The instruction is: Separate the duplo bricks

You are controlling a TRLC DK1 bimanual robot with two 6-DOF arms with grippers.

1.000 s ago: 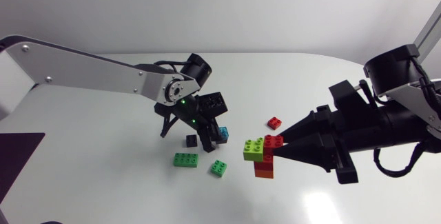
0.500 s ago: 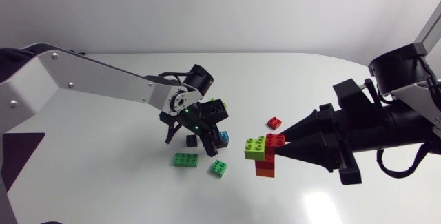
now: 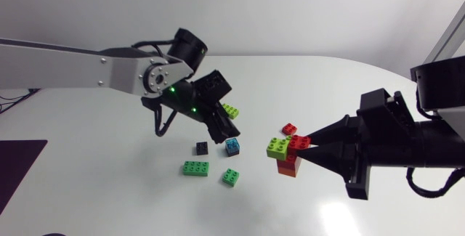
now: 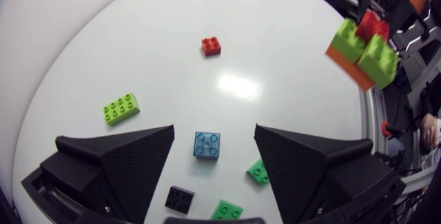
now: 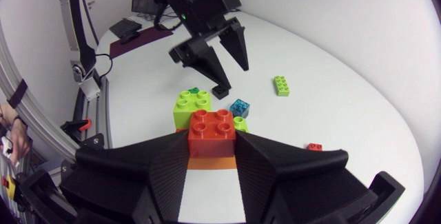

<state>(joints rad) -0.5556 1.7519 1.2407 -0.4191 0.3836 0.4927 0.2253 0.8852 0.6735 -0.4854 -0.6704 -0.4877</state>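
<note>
My right gripper [image 3: 306, 147] [image 5: 212, 141] is shut on a small stack: a red brick [image 3: 298, 142] [image 5: 212, 127] sits between its fingers, with a lime brick [image 3: 277, 147] [image 5: 193, 105] beside it and an orange brick [image 3: 289, 168] [image 5: 210, 163] under it. The stack [image 4: 362, 48] hangs above the table. My left gripper [image 3: 227, 133] [image 4: 213, 129] stands open over a blue brick [image 3: 232, 147] [image 4: 207, 145] that lies loose on the table below its fingers.
Loose bricks lie around: a long lime one [image 3: 229, 110] [image 4: 121, 108], a small red one [image 3: 289, 128] [image 4: 211, 45], a black one [image 3: 201, 148] [image 4: 179, 198], and two green ones [image 3: 195, 168] [image 3: 231, 177]. The table edge curves behind them.
My left gripper has opened, let go of the blue brick and lifted straight up. My right gripper has carried the stack a little to the right.
</note>
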